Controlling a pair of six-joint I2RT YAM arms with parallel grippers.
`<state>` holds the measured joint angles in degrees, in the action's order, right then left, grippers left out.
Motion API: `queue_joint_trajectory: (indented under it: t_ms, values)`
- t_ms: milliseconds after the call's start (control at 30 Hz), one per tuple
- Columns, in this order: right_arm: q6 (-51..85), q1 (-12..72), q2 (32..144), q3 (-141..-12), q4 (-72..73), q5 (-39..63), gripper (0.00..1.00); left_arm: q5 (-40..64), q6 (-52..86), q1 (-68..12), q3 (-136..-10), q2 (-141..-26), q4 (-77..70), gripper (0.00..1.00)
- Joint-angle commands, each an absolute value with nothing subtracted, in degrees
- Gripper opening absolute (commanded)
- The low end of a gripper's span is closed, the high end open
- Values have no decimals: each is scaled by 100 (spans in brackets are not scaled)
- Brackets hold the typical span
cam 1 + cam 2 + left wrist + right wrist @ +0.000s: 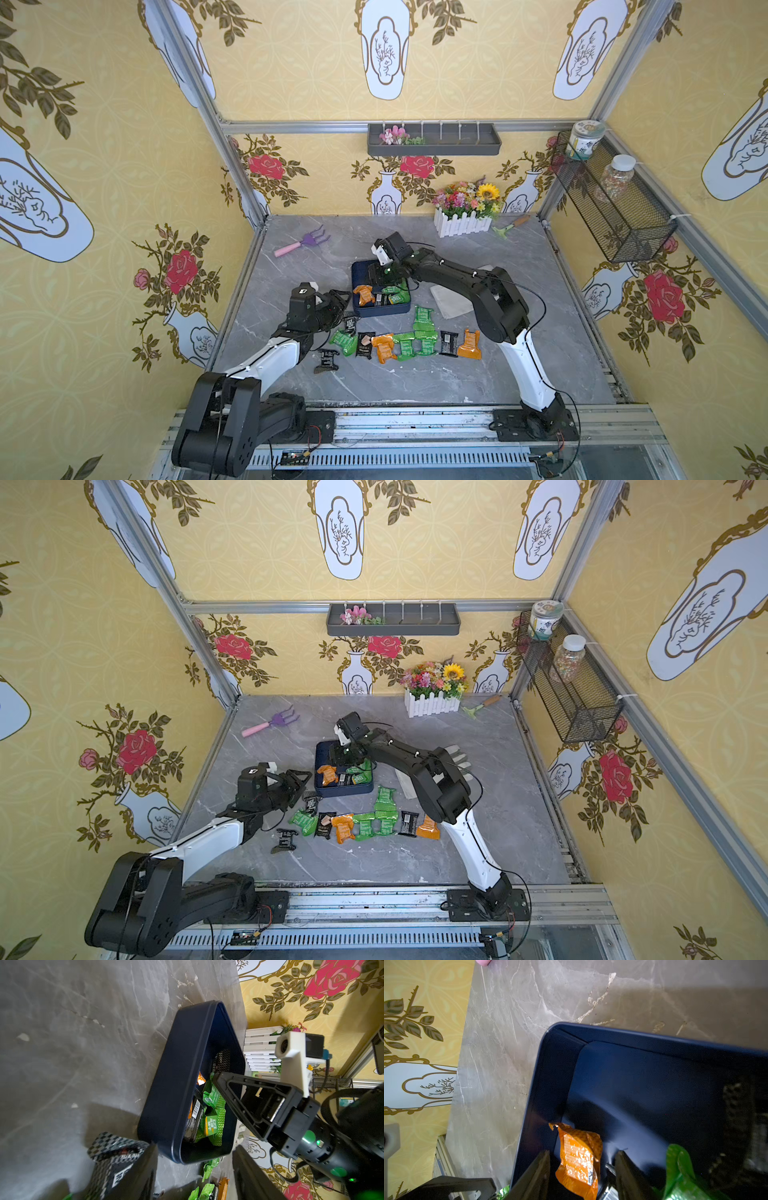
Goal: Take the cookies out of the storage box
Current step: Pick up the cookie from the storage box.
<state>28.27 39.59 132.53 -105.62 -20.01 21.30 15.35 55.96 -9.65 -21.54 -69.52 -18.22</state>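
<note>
- Step in hand: unloading looks well advanced. Most cookies [405, 345] lie in a loose, overlapping row on the bench [498, 374] in front of the box [386, 311]. A few are not yet out: an orange packet [579, 1159], some green packets [214, 1118] and a bar-coded black packet [195, 1109].
- Right hand [583, 1153]: it is lowered into the box with fingers parted, one on each side of the orange packet. Neither finger appears to touch the packet, so nothing is gripped.
- Left hand [195, 1147]: it sits low outside the box, just beside a near corner. Its fingers are apart with nothing between them. A checkered black packet [112, 1151] lies on the bench against the outer side of one finger.
- Next move, as judged: close the right hand on the orange packet, lift it clear of the rim, and set it down on the bench.
- Edges: one end of the orange packet rests against the box's side wall near a corner. One right-hand finger stands close to that wall, leaving little slack. A finger catching the wall could drag the box.
- Open room: the far part of the box floor is bare.
- Open room: the bench is free between the row and the near edge, and at the far left around the toy rake [303, 243].
- Open room: on the right, a pale glove [451, 301] lies partly under the right arm.
</note>
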Motion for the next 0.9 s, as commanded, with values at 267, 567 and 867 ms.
queue_joint_trajectory:
  t_ms: [267, 567, 867]
  values:
    - [2480, 3951, 13842, -11028, -2153, 2820, 60, 1714, 5581, -966, -2171, -7300, -2153, 59]
    - [2467, 3946, 14081, -11035, -2128, 2852, 41, 1753, 5598, -967, -2221, -7466, -2153, 58]
    - [2468, 3946, 13963, -10890, -2003, 2758, 18, 1736, 5611, -967, -2207, -7374, -2145, 57]
